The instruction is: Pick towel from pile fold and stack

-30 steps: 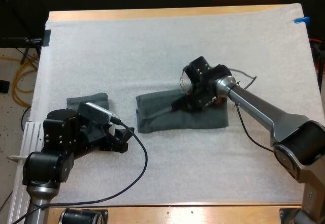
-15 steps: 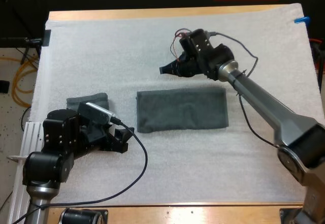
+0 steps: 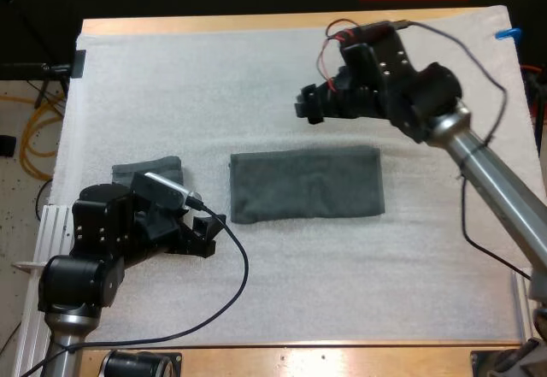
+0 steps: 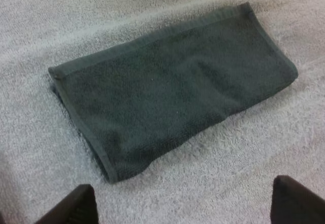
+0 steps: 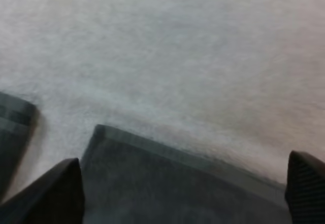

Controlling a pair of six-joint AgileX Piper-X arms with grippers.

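Lying flat near the middle of the white mat [image 3: 256, 69], the folded towel [image 3: 306, 185] is a dark grey-green rectangle with its long sides running across the table [image 3: 214, 23], and nothing touches it. In the high view the right fingers [image 3: 309, 105] hang over bare mat just beyond the towel's far long edge, near its middle, and point toward the left side of the table; the right arm reaches in from the right edge. The right wrist view looks down at that same far edge and one corner of the folded towel [image 5: 177, 183]. There the right fingers [image 5: 51, 196] stand spread wide, one on each side, with nothing between them and no cloth pressed. The left fingers [image 3: 208, 223] sit high over the mat at the near left, just beside the towel's near left corner but apart from it. In the left wrist view the left fingers [image 4: 76, 209] are also spread and clear of the folded towel [image 4: 172, 89], which lies whole ahead of them, its hemmed edge along the far side and its folded thickness at the near corner. A second towel [image 3: 147, 172], flat and smaller, lies on the mat to the left of the folded one, partly hidden by the left arm.
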